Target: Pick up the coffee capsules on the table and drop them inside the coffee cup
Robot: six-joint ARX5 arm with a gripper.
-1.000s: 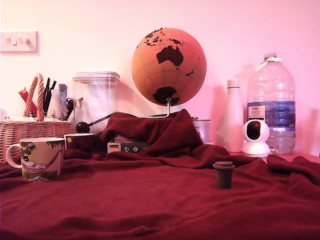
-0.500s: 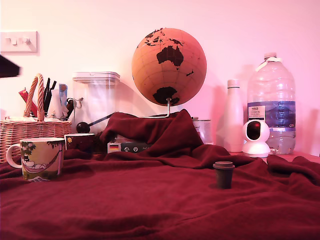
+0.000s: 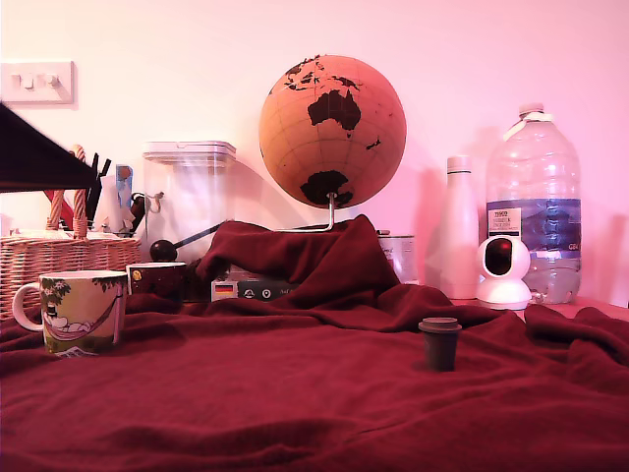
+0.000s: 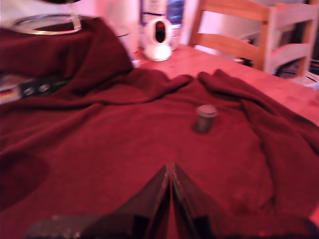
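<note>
The coffee capsule (image 3: 439, 343) is small and dark grey-brown, and it stands rim up on the dark red cloth of the table (image 3: 295, 403), towards the exterior view's right. The cream coffee cup (image 3: 84, 312) with the tree and hammock print stands at that view's far left. A dark part of my arm (image 3: 29, 157) shows at the left edge, above the cup. In the wrist view my gripper (image 4: 170, 170) is shut with nothing in it. It hangs over the cloth (image 4: 99, 149), well short of the capsule (image 4: 204, 118). The cup does not show in the wrist view.
A smaller dark red mug (image 3: 157, 278), a wicker basket (image 3: 59, 258) and a clear container (image 3: 192, 202) stand behind the cup. A globe (image 3: 332, 130), white bottle (image 3: 459, 228), white camera (image 3: 503, 270) and water bottle (image 3: 536, 211) line the back. A wooden chair (image 4: 239, 35) stands past the table.
A dark part of my arm has come into the exterior view at the upper left and grown larger. The capsule and the cup have not moved.
</note>
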